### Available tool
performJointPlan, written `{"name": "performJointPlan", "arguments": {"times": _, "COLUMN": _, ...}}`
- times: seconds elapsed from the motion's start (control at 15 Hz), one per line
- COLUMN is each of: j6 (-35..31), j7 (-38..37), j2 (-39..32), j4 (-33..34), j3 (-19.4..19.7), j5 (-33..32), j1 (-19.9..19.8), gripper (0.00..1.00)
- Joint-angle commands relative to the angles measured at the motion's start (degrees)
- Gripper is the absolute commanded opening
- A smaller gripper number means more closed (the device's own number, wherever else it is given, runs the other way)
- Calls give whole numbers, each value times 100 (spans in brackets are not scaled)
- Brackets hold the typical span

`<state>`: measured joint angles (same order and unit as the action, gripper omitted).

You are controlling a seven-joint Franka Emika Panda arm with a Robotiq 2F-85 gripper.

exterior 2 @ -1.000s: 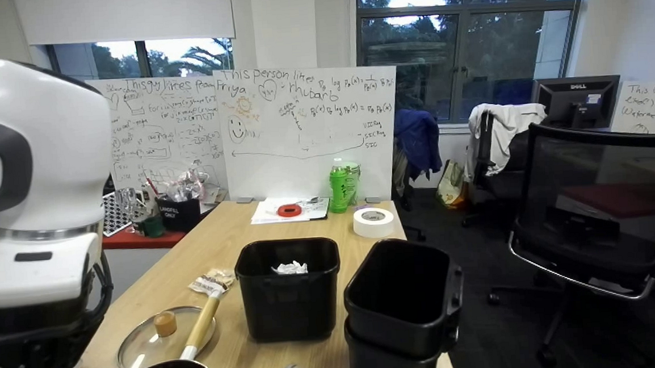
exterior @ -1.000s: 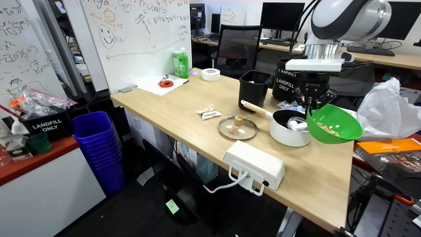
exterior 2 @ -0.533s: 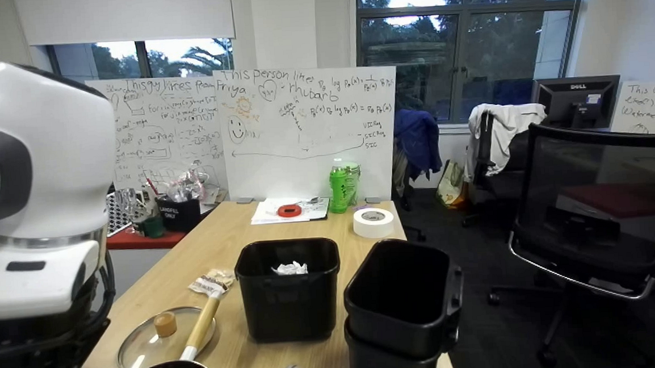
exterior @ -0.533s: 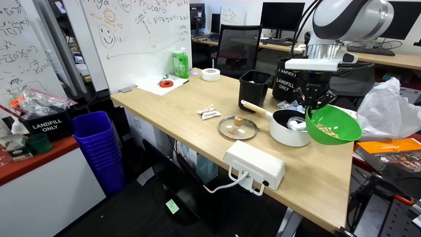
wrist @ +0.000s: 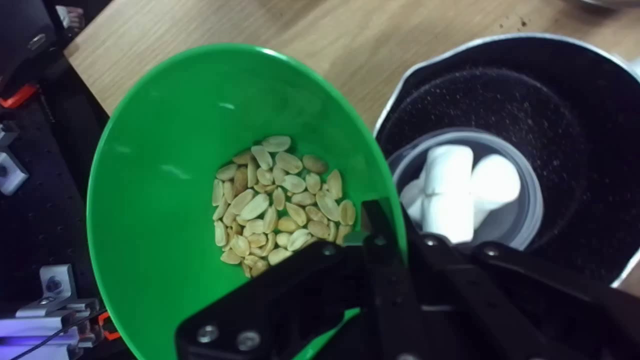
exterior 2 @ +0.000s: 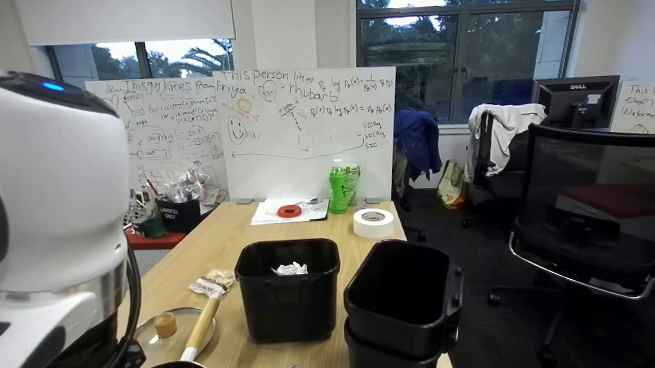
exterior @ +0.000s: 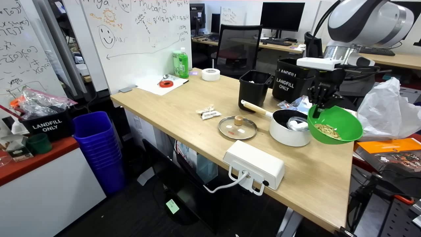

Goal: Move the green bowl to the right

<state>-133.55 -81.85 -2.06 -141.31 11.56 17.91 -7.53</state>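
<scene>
Green bowl: qty 1, round smooth plastic, tilted, just R of pot in an exterior view; underside mostly hidden, can't tell if touching counter; lower edge cut off in wrist view.
Gripper: clamped on bowl rim, 1 finger in, 1 out.
Nut-like bits: in bowl, pale, oval, too many overlapping to count.
Pot: qty 1, white outside, dark inside, cut off in wrist view.
Clear cup: qty 1, inside pot, w/ white cylinders, approx. 4, overlapping.
Lid: qty 1, glass, wood knob, partly hidden by arm in an exterior view.
Black bins: 3 on counter, 2 nested, tapered.
</scene>
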Motion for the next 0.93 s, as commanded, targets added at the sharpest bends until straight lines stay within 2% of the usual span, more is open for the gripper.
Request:
{"name": "performJointPlan", "arguments": {"times": 0.0, "j6": -45, "j7": -180, "j2": 67, "j4": -40, "j3": -1, "j5": -9, "j1": -135, "gripper": 5}}
{"name": "performJointPlan", "arguments": {"times": 0.27, "j6": -108, "j7": -476, "j2": 257, "j4": -178, "j3": 19, "j5": -6, "j1": -194, "gripper": 5}}
{"name": "performJointPlan", "arguments": {"times": 0.6, "j6": -129, "j7": -501, "j2": 257, "j4": -191, "j3": 13, "j5": -6, "j1": -191, "gripper": 5}}
{"name": "performJointPlan", "arguments": {"times": 0.67, "j6": -130, "j7": -501, "j2": 257, "j4": -192, "j3": 13, "j5": -6, "j1": -191, "gripper": 1}}
{"name": "performJointPlan", "arguments": {"times": 0.87, "j6": -182, "j7": -686, "j2": 241, "j4": -275, "j3": 44, "j5": -57, "j1": -226, "gripper": 1}}
